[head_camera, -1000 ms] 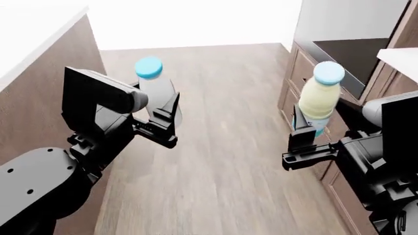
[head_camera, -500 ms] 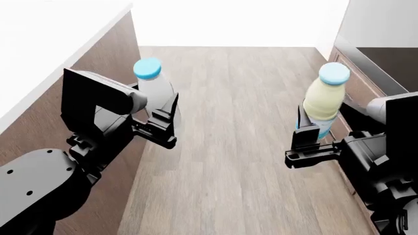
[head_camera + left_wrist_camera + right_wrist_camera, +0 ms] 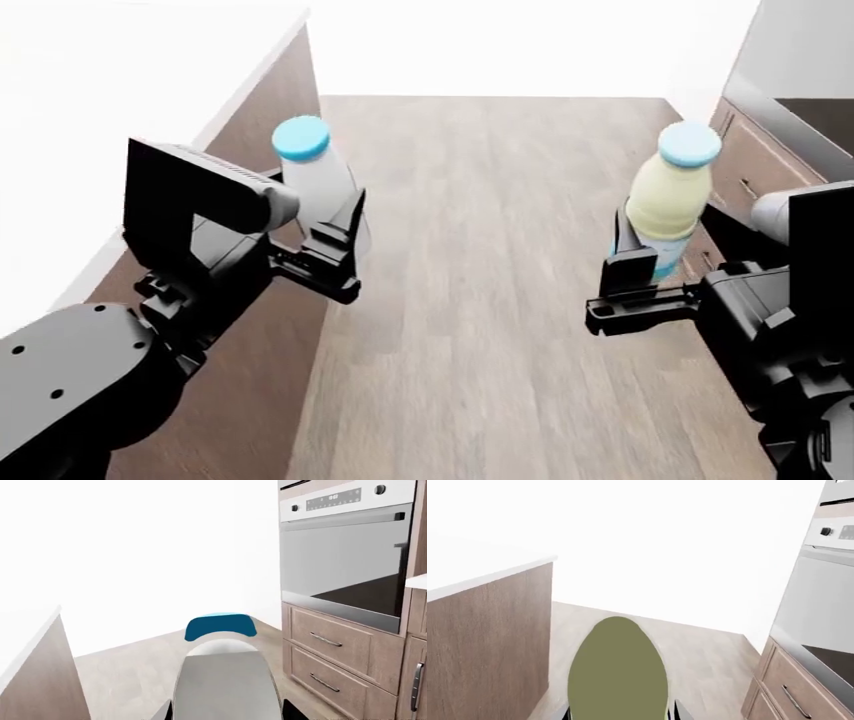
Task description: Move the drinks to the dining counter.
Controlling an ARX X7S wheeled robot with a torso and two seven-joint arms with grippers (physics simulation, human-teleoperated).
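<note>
Open wood floor (image 3: pixel 507 250) aisle ahead — white counter (image 3: pixel 120 110) at left, oven cabinets (image 3: pixel 761 160) at right.

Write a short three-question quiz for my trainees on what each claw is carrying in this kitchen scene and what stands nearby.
1. True or false: the left claw holds the white bottle with the light-blue cap upright.
2. Which bottle is in the right claw? A) tall cream slim-necked one B) pale-yellow bottle C) none
3. Fill in: in the head view, the white-topped counter with brown sides stands on the robot's ____ side.

Key
1. True; it is gripped at its lower body, above the wood floor.
2. B; its cap is light blue too.
3. Left; the oven and drawers are opposite it.
</note>
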